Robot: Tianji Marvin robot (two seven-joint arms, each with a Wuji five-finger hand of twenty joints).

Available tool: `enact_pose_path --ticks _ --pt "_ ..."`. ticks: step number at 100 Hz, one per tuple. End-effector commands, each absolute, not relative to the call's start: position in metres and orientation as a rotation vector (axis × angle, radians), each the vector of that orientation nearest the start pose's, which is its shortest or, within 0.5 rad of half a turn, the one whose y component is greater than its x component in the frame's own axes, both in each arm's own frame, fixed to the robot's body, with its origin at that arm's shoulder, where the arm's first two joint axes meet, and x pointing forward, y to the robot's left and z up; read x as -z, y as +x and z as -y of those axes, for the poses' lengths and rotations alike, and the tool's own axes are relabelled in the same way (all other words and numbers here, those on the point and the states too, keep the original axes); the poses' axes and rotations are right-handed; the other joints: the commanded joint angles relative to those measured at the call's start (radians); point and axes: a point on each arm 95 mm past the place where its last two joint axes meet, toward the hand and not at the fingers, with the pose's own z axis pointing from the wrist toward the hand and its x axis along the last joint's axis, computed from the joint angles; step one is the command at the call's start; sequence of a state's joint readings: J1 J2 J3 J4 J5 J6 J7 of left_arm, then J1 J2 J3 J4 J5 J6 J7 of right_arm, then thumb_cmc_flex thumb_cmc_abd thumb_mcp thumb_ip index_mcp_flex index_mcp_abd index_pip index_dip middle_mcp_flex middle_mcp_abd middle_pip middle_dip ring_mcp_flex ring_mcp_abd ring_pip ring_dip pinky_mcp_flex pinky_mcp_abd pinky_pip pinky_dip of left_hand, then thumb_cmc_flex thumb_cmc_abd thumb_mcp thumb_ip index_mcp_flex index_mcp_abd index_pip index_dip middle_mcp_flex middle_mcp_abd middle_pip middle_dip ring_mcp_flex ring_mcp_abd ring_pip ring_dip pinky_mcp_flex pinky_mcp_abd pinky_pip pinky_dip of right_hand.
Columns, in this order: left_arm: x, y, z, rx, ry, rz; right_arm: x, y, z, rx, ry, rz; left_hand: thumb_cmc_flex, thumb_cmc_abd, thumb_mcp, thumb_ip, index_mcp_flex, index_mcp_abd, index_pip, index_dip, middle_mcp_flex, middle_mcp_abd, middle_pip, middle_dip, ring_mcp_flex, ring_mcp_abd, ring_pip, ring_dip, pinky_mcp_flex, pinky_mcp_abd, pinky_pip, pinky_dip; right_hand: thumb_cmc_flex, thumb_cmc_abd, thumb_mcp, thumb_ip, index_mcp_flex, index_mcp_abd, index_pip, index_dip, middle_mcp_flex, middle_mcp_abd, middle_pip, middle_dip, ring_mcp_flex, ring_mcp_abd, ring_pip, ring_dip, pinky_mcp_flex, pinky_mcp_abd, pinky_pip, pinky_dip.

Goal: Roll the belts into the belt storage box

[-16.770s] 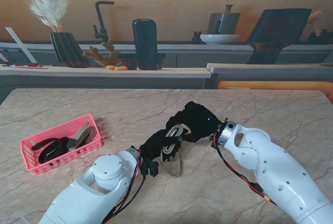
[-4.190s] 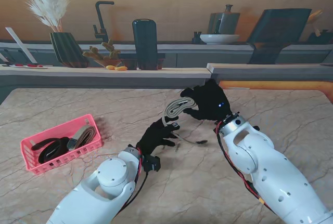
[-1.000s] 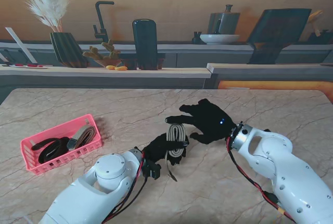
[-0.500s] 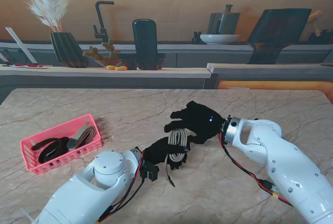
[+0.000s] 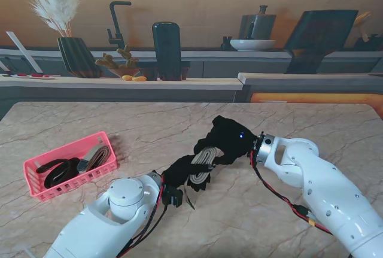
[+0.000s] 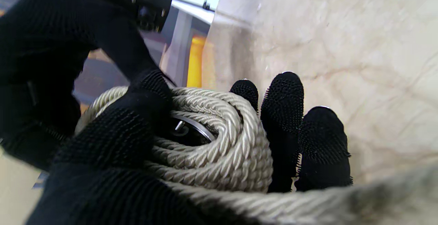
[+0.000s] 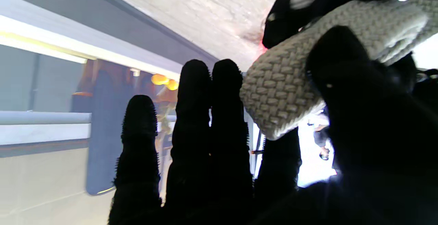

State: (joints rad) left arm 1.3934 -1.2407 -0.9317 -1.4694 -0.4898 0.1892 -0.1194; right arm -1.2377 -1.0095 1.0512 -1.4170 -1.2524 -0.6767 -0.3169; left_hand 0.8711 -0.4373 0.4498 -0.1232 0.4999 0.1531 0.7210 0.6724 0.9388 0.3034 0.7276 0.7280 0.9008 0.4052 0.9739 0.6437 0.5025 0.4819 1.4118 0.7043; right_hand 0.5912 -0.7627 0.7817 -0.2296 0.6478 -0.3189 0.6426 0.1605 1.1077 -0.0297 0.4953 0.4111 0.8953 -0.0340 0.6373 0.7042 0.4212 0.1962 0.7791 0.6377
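Two robot hands are closed on one coiled belt [image 5: 203, 163], a cream braided cord wound into a flat roll and held just above the bench [image 5: 311, 120], well to the right of the pink belt storage box [image 5: 37, 181]. The left robot hand [image 5: 179, 171] is wrapped around the coil: in the left wrist view its thumb lies across the roll's face while three fingertips [image 6: 284, 105] brace the outer turn. A metal buckle [image 6: 186, 129] is visible at the coil's centre. The right robot hand [image 5: 226, 141] is pinched on the far edge of the roll; in the right wrist view the braid is pressed by the thumb [image 7: 345, 67], with the remaining fingers extended straight and holding nothing.

A loose tail [image 5: 189, 201] hangs from the near side of the coil toward the bench.

Step in hand, judged: the final turns are being tightened before transfer. The tail should be wound in before either grip is eased, otherwise the braid is likely to spring open. Thumb pressure on the face should be kept even, so the turns are not pushed into a cone.

Two belts [image 5: 60, 171] already lie in the box; the space nearest the coil is taken up by a grey one.
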Motion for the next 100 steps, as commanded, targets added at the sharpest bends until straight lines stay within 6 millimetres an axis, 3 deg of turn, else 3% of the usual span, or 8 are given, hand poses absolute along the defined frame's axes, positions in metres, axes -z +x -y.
enact_pose_path --ticks 1,4,18,32,58,100 --pt "0.352 0.398 0.136 -1.514 2.108 0.560 0.276 0.429 -0.033 -1.843 0.330 -1.852 -0.055 0.210 -0.084 0.087 -0.012 -0.020 -0.118 -0.057 -0.033 -0.059 -0.048 -0.022 -0.049 0.015 -0.047 0.000 -0.045 -0.001 -0.037 0.016 0.003 0.117 0.115 0.008 0.242 -0.079 0.429 0.037 0.077 -0.044 0.075 0.023 0.016 -0.017 0.039 0.020 -0.001 0.036 0.030 -0.002" --pt "0.351 0.399 0.135 -1.534 2.113 0.548 0.275 0.429 -0.031 -1.833 0.345 -1.832 -0.055 0.241 -0.154 0.103 -0.022 -0.020 -0.155 -0.092 -0.054 -0.063 -0.077 -0.036 -0.073 0.011 -0.073 0.003 -0.066 -0.012 -0.059 0.009 0.007 0.117 0.116 0.007 0.243 -0.074 0.431 0.037 0.075 -0.041 0.079 0.024 0.014 -0.013 0.044 0.022 0.000 0.038 0.032 -0.002" --pt "0.350 0.400 0.131 -1.624 2.123 0.512 0.275 0.430 -0.025 -1.792 0.420 -1.744 -0.064 0.219 -0.309 0.100 -0.080 -0.045 -0.261 -0.170 -0.173 -0.064 -0.244 -0.141 -0.209 -0.011 -0.223 -0.016 -0.193 -0.058 -0.209 -0.061 0.021 0.129 0.111 0.003 0.242 -0.059 0.431 0.042 0.062 -0.029 0.096 0.023 0.004 -0.002 0.058 0.025 -0.003 0.048 0.037 -0.006" --pt "0.349 0.400 0.130 -1.707 2.124 0.475 0.277 0.433 -0.021 -1.771 0.482 -1.639 -0.083 0.207 -0.399 0.101 -0.109 -0.064 -0.317 -0.201 -0.265 -0.082 -0.361 -0.222 -0.328 -0.064 -0.410 -0.069 -0.300 -0.085 -0.362 -0.144 0.032 0.138 0.104 0.004 0.238 -0.047 0.431 0.050 0.050 -0.018 0.111 0.025 -0.001 0.007 0.071 0.027 -0.007 0.060 0.042 -0.009" --pt "0.352 0.398 0.135 -1.751 2.117 0.393 0.279 0.436 -0.024 -1.779 0.603 -1.419 -0.096 0.194 -0.422 0.104 -0.168 -0.092 -0.356 -0.223 -0.381 -0.103 -0.459 -0.307 -0.428 -0.127 -0.564 -0.131 -0.352 -0.123 -0.477 -0.213 0.056 0.150 0.089 0.013 0.233 -0.016 0.427 0.067 0.025 0.008 0.154 0.018 -0.013 0.030 0.111 0.029 -0.026 0.079 0.067 -0.019" --pt "0.356 0.399 0.138 -1.815 2.172 0.261 0.278 0.436 -0.033 -1.801 0.688 -1.185 -0.111 0.177 -0.400 0.105 -0.262 -0.093 -0.325 -0.236 -0.485 -0.114 -0.463 -0.349 -0.496 -0.178 -0.627 -0.179 -0.372 -0.201 -0.564 -0.266 0.068 0.176 0.071 0.019 0.214 -0.008 0.425 0.078 -0.003 0.013 0.185 0.007 -0.031 0.033 0.141 0.027 -0.036 0.078 0.096 -0.031"
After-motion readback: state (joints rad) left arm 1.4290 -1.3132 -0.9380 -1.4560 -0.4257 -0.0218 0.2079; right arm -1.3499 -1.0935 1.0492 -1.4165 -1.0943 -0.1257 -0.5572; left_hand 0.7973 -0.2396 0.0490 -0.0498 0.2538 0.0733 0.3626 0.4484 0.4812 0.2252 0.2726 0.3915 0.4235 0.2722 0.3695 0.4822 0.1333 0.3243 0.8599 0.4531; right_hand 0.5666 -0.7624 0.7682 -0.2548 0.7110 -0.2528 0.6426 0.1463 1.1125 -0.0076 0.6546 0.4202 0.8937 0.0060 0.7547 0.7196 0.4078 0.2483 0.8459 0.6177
